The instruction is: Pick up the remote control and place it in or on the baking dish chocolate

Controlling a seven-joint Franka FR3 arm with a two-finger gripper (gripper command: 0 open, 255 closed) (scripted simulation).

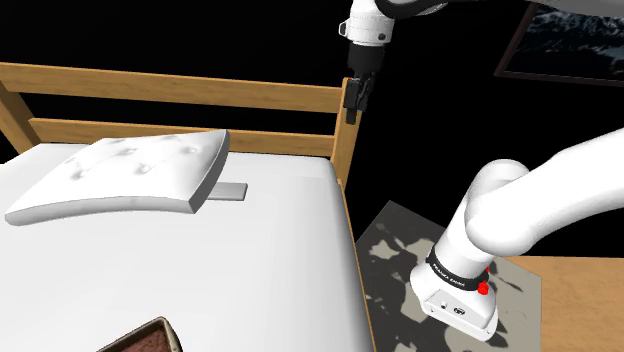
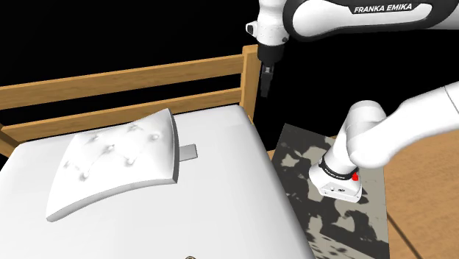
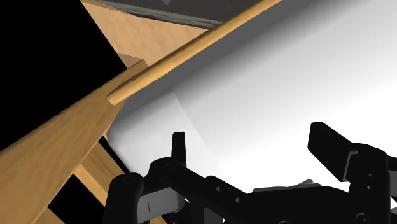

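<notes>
The remote control is a flat grey bar lying on the white mattress, one end tucked under the white pillow; the second exterior view shows it as a grey stub beside the pillow. A brown baking dish with a dark filling peeks in at the shoulder view's bottom edge. My gripper hangs high by the wooden corner post, well away from the remote, pointing down. In the wrist view its fingers stand apart with nothing between them.
The wooden headboard rails run behind the pillow. A patterned rug lies on the floor beside the bed under the arm's base. A framed picture hangs at the upper right against a black area.
</notes>
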